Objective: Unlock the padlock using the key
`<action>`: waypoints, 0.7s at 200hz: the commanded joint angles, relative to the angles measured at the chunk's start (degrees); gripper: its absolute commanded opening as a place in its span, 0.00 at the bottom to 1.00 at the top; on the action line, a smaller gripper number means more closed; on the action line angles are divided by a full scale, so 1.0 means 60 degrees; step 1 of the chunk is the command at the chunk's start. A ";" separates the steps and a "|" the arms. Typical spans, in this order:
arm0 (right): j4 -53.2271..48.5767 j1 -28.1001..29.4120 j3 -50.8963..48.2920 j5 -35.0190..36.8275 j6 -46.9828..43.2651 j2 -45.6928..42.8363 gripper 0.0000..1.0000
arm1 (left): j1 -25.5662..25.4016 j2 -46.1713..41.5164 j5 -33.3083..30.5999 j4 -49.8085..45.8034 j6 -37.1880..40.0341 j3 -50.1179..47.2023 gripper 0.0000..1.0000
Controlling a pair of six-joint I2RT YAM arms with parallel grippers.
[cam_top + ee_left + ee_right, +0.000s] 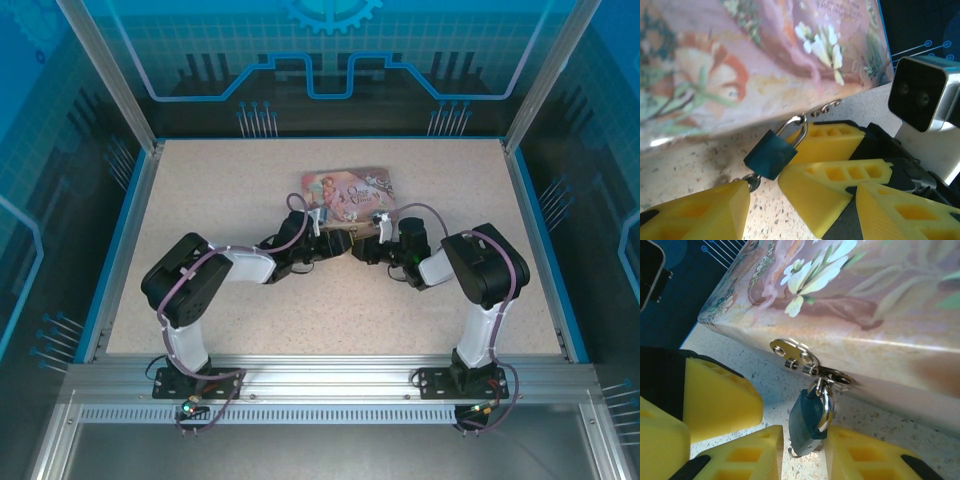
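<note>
On the speckled worktop (250, 200) the padlock (771, 152) hangs unopened from the pink tin (348, 187), right jaws pinching it, left jaws released beside the key (752, 181).

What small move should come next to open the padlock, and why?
Probably close the left gripper on the key and turn it. The key seems seated in the base of the padlock beside an open left finger, the right gripper flanks the body, and the shackle is shut.

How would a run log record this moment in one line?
padlock: on tin hasp | right end effector: clamped on padlock | left end effector: open, alongside | key: not made out
</note>
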 commanded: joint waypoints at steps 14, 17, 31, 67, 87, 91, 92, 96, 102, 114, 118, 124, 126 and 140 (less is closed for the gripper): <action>0.0011 -0.0043 -0.0019 -0.0149 0.0005 -0.0228 0.28 | -0.0075 0.0365 -0.0390 -0.0259 0.0888 0.0497 0.60; 0.0019 -0.0043 -0.0019 -0.0150 0.0002 -0.0218 0.28 | -0.0078 0.0399 -0.0387 -0.0283 0.0910 0.0550 0.60; 0.0004 -0.0047 -0.0018 -0.0133 -0.0002 -0.0211 0.28 | -0.0073 0.0538 -0.0397 -0.0439 0.0959 0.0695 0.61; -0.0027 -0.0065 0.0003 -0.0135 -0.0017 -0.0202 0.28 | -0.0067 0.0780 -0.0695 -0.0657 0.1073 0.0915 0.62; -0.0025 -0.0058 -0.0004 -0.0128 -0.0017 -0.0191 0.28 | -0.0069 0.0896 -0.0803 -0.0690 0.1133 0.0991 0.63; -0.0028 -0.0062 0.0001 -0.0134 -0.0016 -0.0188 0.28 | -0.0067 0.0924 -0.0811 -0.0691 0.1137 0.1013 0.64; -0.0032 -0.0060 0.0006 -0.0134 -0.0016 -0.0190 0.28 | -0.0074 0.0927 -0.0811 -0.0691 0.1137 0.1018 0.64; -0.0038 -0.0059 0.0009 -0.0132 -0.0013 -0.0184 0.28 | -0.0074 0.0965 -0.0808 -0.0698 0.1121 0.1035 0.65; -0.0045 -0.0058 0.0011 -0.0134 -0.0024 -0.0175 0.28 | -0.0080 0.1012 -0.0748 -0.0660 0.1105 0.1080 0.65; -0.0036 -0.0059 0.0021 -0.0155 -0.0031 -0.0177 0.28 | -0.0072 0.1117 -0.0506 -0.0491 0.1015 0.1141 0.65; -0.0039 -0.0064 0.0021 -0.0150 -0.0031 -0.0166 0.28 | -0.0073 0.1160 -0.0394 -0.0404 0.0963 0.1154 0.65; -0.0038 -0.0059 0.0025 -0.0150 -0.0031 -0.0174 0.28 | -0.0073 0.1204 -0.0246 -0.0310 0.0876 0.1181 0.64; -0.0044 -0.0065 0.0018 -0.0146 -0.0031 -0.0176 0.28 | -0.0068 0.1221 -0.0205 -0.0288 0.0852 0.1190 0.64; -0.0045 -0.0079 0.0025 -0.0140 -0.0031 -0.0170 0.28 | -0.0066 0.1353 0.0090 -0.0165 0.0659 0.1267 0.63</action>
